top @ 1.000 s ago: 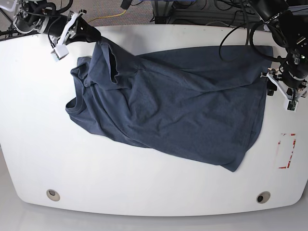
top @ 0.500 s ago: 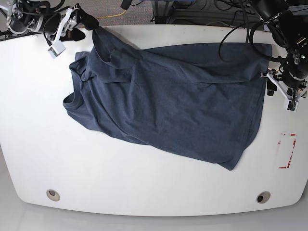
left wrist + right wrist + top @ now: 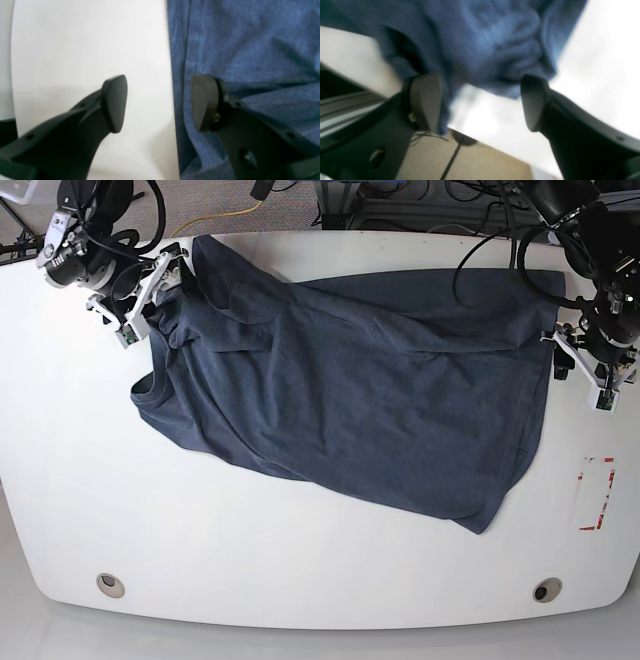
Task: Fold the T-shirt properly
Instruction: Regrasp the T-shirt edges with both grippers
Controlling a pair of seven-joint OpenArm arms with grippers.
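Right gripper (image 3: 480,102) released at sleeve, left gripper (image 3: 158,102) released at hem; T-shirt (image 3: 350,390) lies rumpled across table (image 3: 300,570). Spreading step; next likely needs regrasping edges, pulling flat.

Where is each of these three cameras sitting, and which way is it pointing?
Base: high above, looking down on the white table, the T-shirt and both arms.
Left wrist: on the left arm, looking past the open left tool at the shirt's edge and bare table.
Right wrist: on the right arm, looking past the open right tool at bunched cloth by the table's rim.
All three views share the T-shirt and table.
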